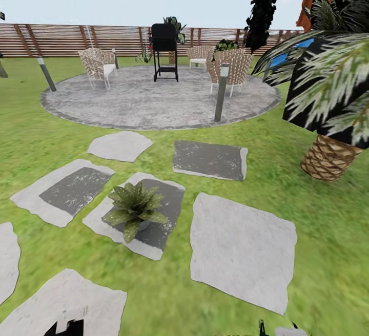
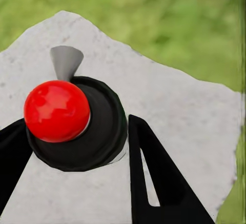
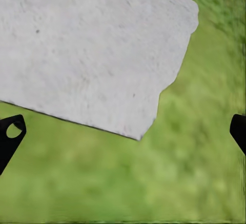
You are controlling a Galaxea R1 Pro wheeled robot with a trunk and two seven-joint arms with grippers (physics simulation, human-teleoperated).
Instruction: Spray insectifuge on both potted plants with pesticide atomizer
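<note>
Stepping stone (image 2: 169, 106) beneath atomizer-holding left gripper (image 2: 77, 131)

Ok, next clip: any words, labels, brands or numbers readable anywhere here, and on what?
None can be read.
The bottle between the left gripper's fingers: red cap, dark body, no label showing.
The grill on the patio: plain black, no lettering.
The stepping stones: bare.

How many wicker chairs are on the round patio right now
3, more may be hidden: one wicker chair at the patio's left, one by the fence behind the grill, one at its right.
</note>
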